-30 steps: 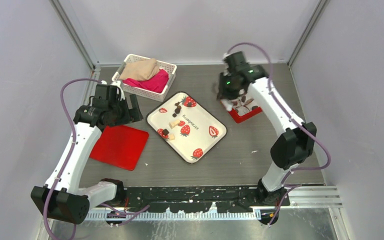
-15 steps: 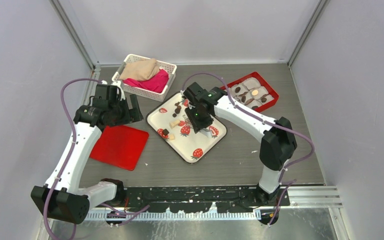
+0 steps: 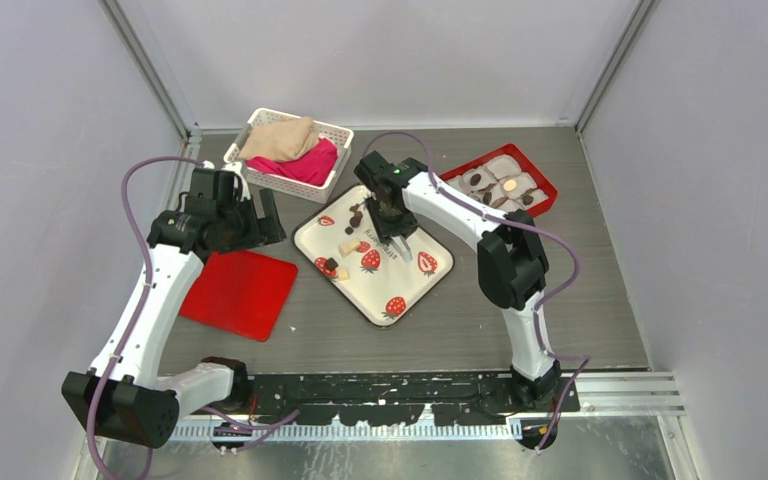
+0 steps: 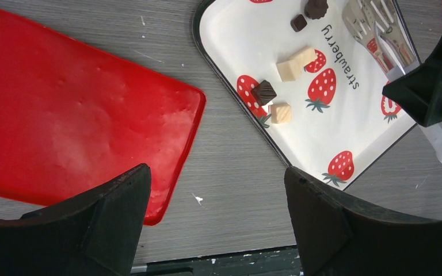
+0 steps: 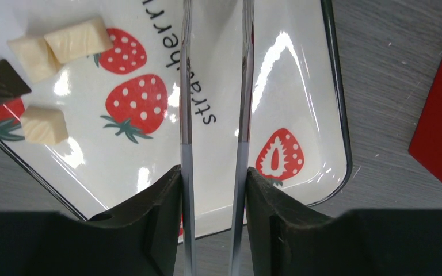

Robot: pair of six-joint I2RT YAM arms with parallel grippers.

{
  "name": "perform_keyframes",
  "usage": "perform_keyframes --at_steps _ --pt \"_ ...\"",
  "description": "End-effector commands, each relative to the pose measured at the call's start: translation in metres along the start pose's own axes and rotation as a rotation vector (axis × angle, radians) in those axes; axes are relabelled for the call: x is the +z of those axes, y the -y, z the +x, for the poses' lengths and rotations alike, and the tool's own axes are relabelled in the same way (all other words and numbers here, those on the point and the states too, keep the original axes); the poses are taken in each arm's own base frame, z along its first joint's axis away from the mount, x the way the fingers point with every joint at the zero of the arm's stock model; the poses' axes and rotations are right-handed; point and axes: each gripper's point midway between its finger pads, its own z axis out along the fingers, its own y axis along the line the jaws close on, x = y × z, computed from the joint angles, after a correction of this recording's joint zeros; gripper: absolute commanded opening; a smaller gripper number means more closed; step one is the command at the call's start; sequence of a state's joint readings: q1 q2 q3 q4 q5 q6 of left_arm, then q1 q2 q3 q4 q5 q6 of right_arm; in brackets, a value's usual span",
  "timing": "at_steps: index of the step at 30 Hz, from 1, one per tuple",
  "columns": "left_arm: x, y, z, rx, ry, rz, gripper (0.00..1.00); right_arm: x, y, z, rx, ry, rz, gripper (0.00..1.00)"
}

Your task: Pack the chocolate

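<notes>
Several dark chocolate lumps [image 4: 263, 92] and three pale blocks [image 4: 280, 112] lie on a strawberry-print tray [image 3: 360, 288] mid-worktop, and more dark pieces sit in the paper cups of a red box [image 3: 547, 187] near the far right corner. One white basket [image 3: 335, 132] at the far left corner holds beige and pink cloth [image 3: 280, 138], with a flat red lid [image 3: 238, 292] by the left edge. Right gripper [image 5: 213, 190] clamps tongs [image 5: 186, 86], their arms parted above the tray; left gripper [image 4: 216, 230], fingers spread wide, hangs between basket and lid.

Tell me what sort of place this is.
Probably a robot lab test cell, not a kitchen: plain grey walls box in a table, two robot arms are bolted at its edge, and the right gripper holds tongs over a tray of chocolates.
</notes>
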State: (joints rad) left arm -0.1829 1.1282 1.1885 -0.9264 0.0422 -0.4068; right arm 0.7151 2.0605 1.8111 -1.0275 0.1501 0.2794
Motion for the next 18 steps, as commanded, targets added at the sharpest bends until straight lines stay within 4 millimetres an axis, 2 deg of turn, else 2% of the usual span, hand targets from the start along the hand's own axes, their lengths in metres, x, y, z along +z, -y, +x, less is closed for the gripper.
perform_keyframes --at_steps 1,12,15,18 --pt "-0.005 -0.004 -0.007 0.021 0.033 -0.016 0.87 -0.014 0.004 -0.030 0.047 0.078 0.018 0.46" --pt "-0.003 -0.006 -0.006 0.027 0.032 -0.027 0.87 0.004 0.003 -0.045 0.026 0.073 0.040 0.48" --pt "-0.003 -0.006 -0.006 0.028 0.031 -0.028 0.87 0.007 0.003 -0.046 0.028 0.067 0.046 0.45" --pt "-0.003 -0.006 -0.006 0.029 0.032 -0.028 0.87 0.005 0.004 -0.047 0.030 0.076 0.045 0.38"
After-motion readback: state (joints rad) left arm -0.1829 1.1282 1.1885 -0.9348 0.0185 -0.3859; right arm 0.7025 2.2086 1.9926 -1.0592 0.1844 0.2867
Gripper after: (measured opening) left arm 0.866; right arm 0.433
